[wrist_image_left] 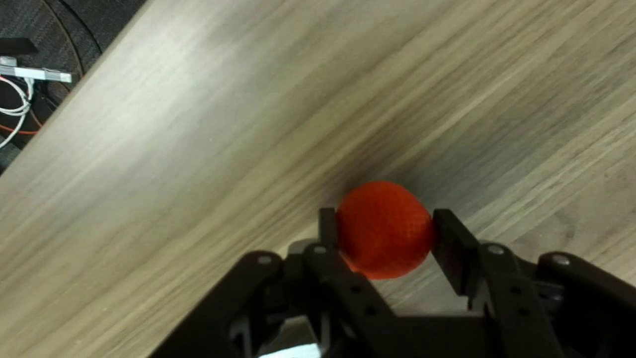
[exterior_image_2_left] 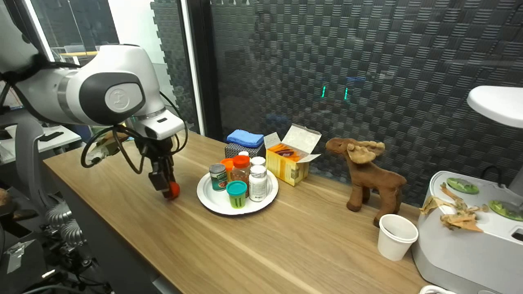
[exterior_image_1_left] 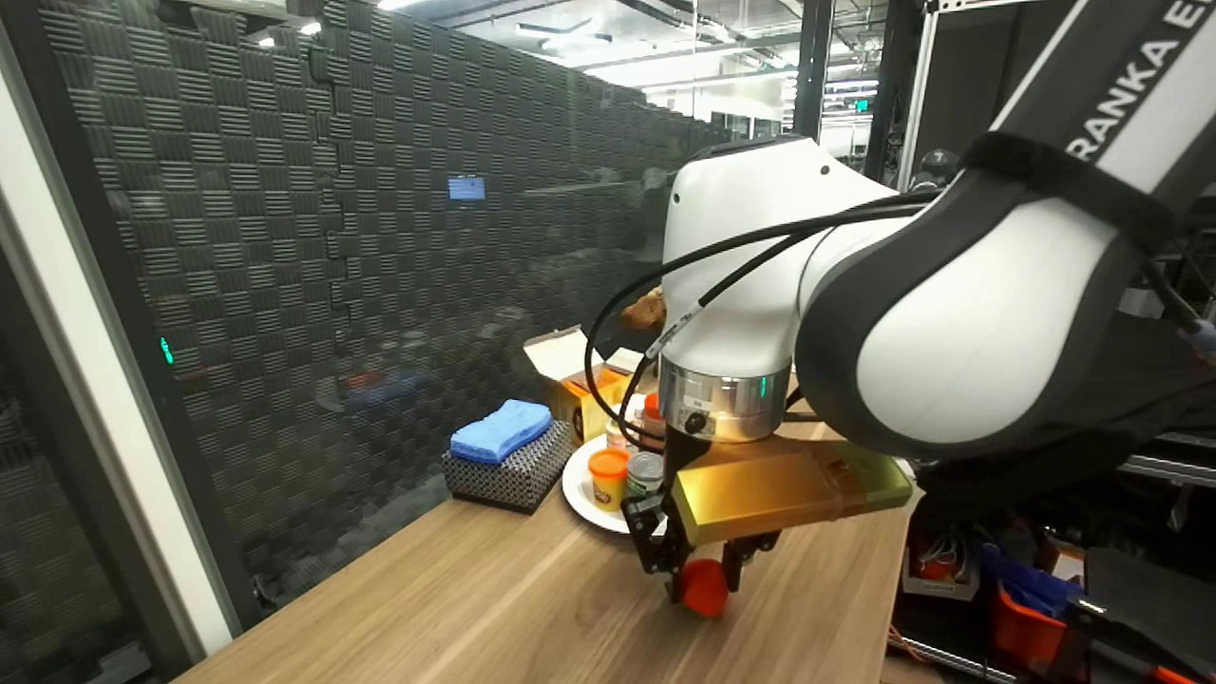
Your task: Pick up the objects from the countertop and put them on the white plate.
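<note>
- Orange-red round ball (wrist_image_left: pixel 385 229) (material unclear): probably light, apt to roll.
- Jaws: part-closed, pinching it from both sides.
- Hold: best across its middle.

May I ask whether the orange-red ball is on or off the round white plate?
Off: the black gripper grips it, and in an exterior view wooden countertop shows between the ball and the plate.

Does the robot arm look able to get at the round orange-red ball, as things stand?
Yes, it seems so: the black fingers appear closed against both sides of the round orange-red ball, and the round white plate lies apart, out of the way.
</note>
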`<action>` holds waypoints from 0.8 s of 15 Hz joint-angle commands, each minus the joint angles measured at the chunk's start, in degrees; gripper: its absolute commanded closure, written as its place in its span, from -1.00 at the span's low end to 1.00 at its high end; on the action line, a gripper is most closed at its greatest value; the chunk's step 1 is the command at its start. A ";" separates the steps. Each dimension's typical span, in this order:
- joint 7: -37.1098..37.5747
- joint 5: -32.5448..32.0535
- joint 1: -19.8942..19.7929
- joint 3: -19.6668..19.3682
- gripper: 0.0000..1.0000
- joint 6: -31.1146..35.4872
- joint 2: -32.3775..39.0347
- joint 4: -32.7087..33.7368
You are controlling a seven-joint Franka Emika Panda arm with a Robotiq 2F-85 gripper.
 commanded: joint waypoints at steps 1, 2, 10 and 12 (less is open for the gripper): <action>-3.26 2.61 -0.97 0.89 0.43 -0.53 -0.95 -0.19; -2.96 2.56 -0.93 0.56 0.44 0.51 -1.98 -1.17; 11.37 -13.42 0.94 -8.78 0.48 10.25 -4.77 -3.61; 14.47 -18.80 1.07 -11.28 0.48 11.90 -4.24 -2.51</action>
